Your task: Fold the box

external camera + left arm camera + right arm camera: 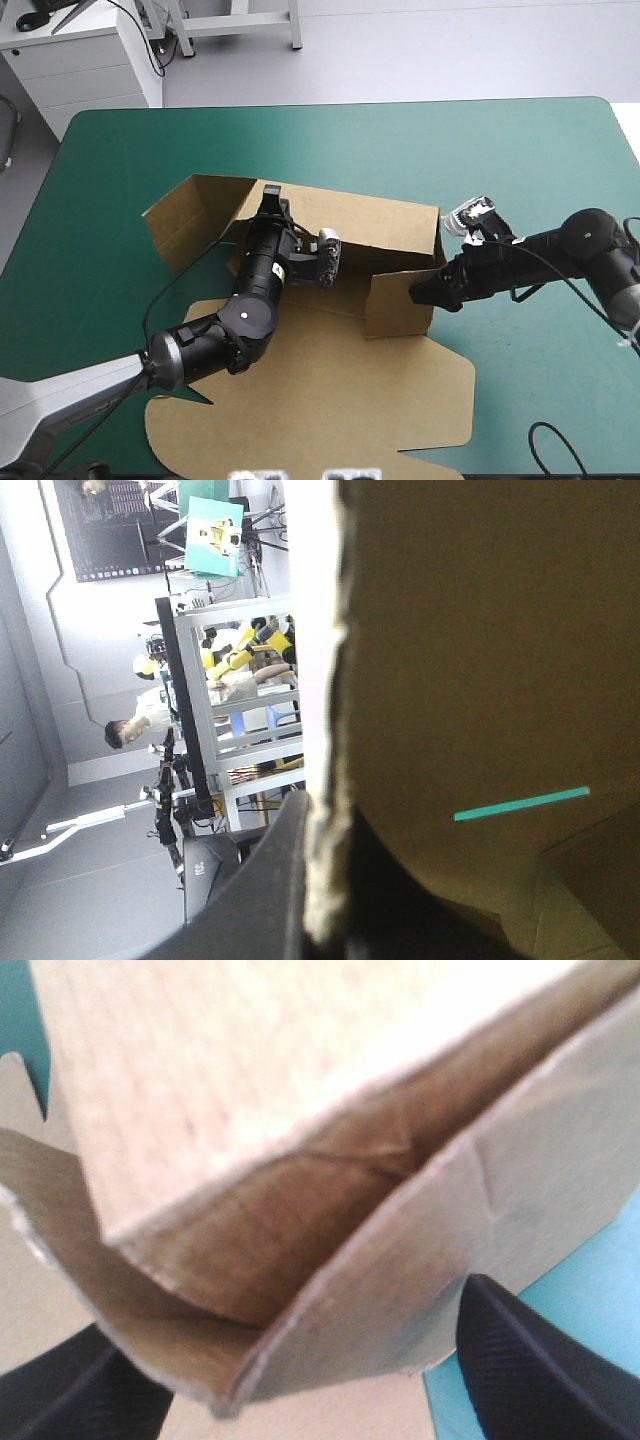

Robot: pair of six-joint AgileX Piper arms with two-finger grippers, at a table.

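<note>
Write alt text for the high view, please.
The brown box stands half-folded: back and right walls raised, lid flat on the table. The left tool is at the back wall, the right tool at the right wall.

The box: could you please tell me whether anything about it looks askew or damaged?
Yes, the box looks lopsided. Its flap toward the table's left edge splays outward, while the right wall stands upright at the right claw.
</note>
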